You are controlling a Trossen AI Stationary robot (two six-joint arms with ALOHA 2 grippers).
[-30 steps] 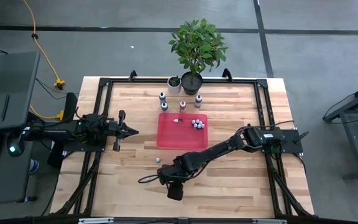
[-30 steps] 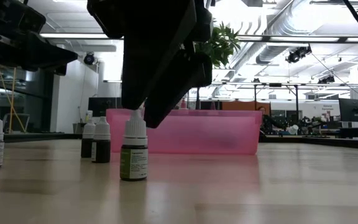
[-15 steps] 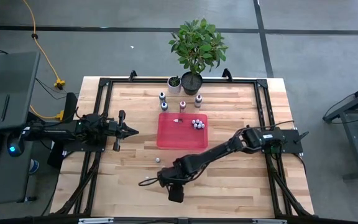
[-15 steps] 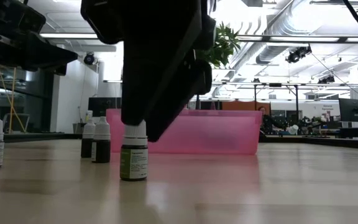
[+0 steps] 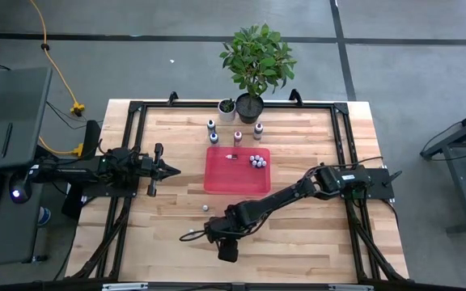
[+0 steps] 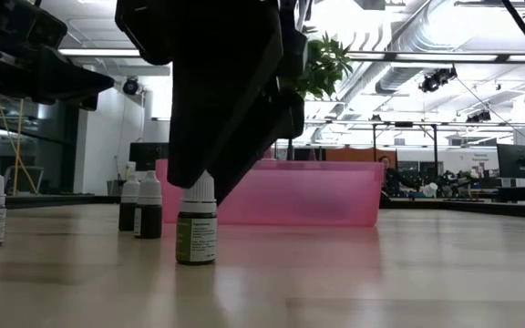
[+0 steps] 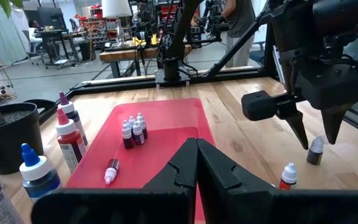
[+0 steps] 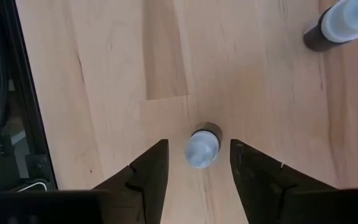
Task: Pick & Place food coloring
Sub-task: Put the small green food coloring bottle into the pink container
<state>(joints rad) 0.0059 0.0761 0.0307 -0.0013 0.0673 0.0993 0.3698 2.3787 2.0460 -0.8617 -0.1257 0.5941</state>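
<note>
Right wrist view: we see the right end effector (image 8: pixel 194 163) parted around a small bottle (image 8: pixel 202 148), not yet gripping.

Left end effector (image 7: pixel 196 163) waits pressed together at the counter's left. Several bottles (image 5: pixel 256 161) already lie in the red tray (image 5: pixel 221 179); others stand loose on the wooden counter (image 5: pixel 168 145), beside a potted plant (image 5: pixel 255 61), workshop beyond.

One red tray (image 5: pixel 236 179), two potted plants (image 5: pixel 250 103) (one small), four tall bottles (image 5: pixel 238 136)

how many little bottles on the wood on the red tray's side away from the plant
4: one bottle between the right gripper's open fingers, three more standing free nearby.
</note>
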